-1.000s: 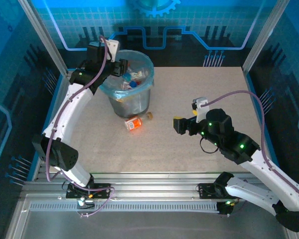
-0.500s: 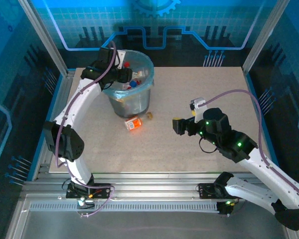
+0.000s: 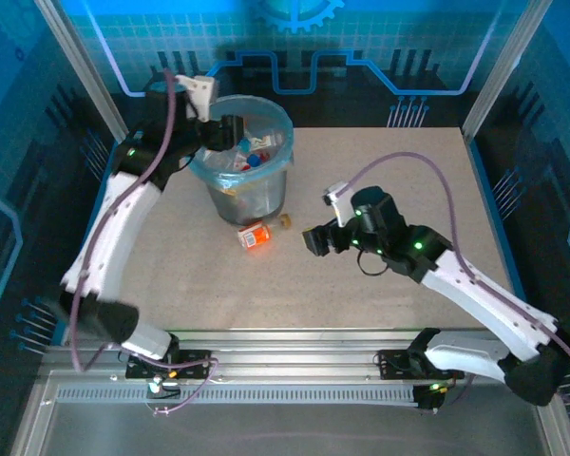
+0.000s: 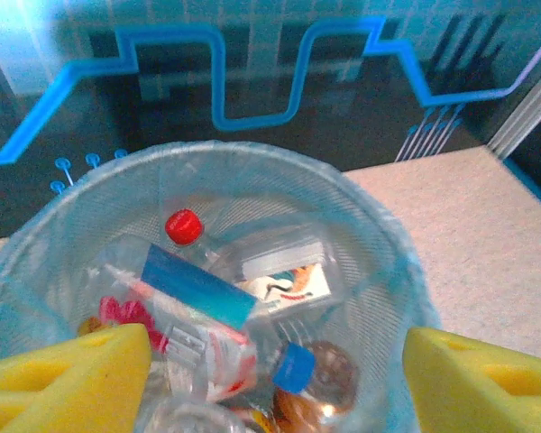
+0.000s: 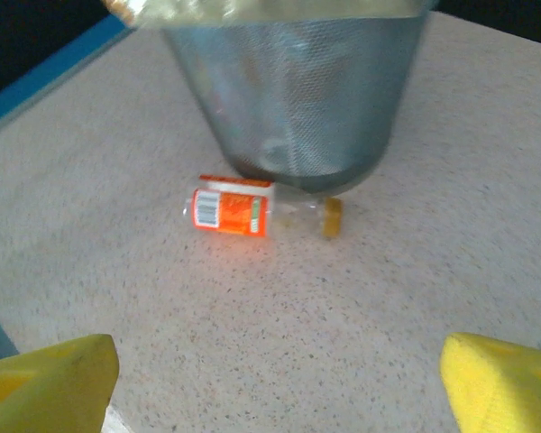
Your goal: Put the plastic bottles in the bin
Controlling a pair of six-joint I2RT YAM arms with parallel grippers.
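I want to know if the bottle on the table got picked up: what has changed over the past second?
The right gripper moved left across the table, closer to the orange-labelled bottle lying beside the bin. Its jaws are open and empty. The left arm shifted its pose, but the left gripper stayed over the bin, open. Nothing was visibly taken or released. Bottle and bin stayed put.

**Three camera views of one tabletop (image 3: 389,190) scene.**
The top camera looks steeply down from above the near edge, taking in the whole tabletop. The left wrist camera hangs close over the bin (image 4: 371,236), facing down into it. The right wrist camera sits low, looking across the tabletop at the bin's foot and a lying bottle (image 5: 232,213). All three share the bin.
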